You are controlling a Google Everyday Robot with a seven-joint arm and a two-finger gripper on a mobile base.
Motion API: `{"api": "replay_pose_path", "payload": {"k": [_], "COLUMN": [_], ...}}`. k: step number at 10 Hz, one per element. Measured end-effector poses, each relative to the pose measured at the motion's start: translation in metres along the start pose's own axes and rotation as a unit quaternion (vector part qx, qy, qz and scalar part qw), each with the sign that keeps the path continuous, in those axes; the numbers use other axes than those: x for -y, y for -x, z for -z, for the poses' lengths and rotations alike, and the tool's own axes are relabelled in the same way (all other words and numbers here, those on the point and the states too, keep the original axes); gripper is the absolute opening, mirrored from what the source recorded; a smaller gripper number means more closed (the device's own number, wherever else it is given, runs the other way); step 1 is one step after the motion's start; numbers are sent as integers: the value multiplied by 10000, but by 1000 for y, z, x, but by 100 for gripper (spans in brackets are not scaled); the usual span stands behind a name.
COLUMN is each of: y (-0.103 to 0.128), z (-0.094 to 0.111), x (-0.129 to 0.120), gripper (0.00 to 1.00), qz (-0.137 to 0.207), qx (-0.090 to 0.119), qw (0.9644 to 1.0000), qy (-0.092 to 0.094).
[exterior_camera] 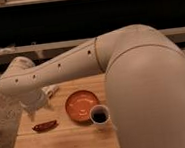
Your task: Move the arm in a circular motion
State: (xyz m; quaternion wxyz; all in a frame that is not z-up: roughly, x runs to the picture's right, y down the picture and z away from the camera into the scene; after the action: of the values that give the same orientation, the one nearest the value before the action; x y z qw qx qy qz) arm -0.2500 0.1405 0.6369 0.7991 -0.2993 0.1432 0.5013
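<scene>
At the far left, the arm's (60, 69) bent joint is seen above the left end of the wooden table (63, 142). Below it the narrow wrist is turned downward, and the gripper (31, 114) is held well above the tabletop near its left edge; whether it is open or closed cannot be told. A dark red, elongated object (45, 126) is laid just to the right and nearer. A white packet (50, 90) is partly hidden behind the wrist. Further right, an orange bowl (82, 105) is placed at mid-table, with a white cup (100, 115) of dark liquid touching its near-right rim. The right half is filled by the arm's thick cream segment.
</scene>
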Motion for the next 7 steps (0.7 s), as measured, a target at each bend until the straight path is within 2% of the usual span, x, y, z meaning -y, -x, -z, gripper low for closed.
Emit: {"api": "replay_pose_path", "payload": {"k": [2, 3, 5, 7], "y": [-22, -33, -61, -96], "z": [6, 9, 13, 18], "x": [-12, -7, 19, 55], "gripper": [65, 65, 65, 65], "qz": [252, 211, -104, -566], "qx": [-55, -91, -145, -173], "qw": [9997, 9997, 9998, 9982], "qy": [-15, -30, 11, 49]}}
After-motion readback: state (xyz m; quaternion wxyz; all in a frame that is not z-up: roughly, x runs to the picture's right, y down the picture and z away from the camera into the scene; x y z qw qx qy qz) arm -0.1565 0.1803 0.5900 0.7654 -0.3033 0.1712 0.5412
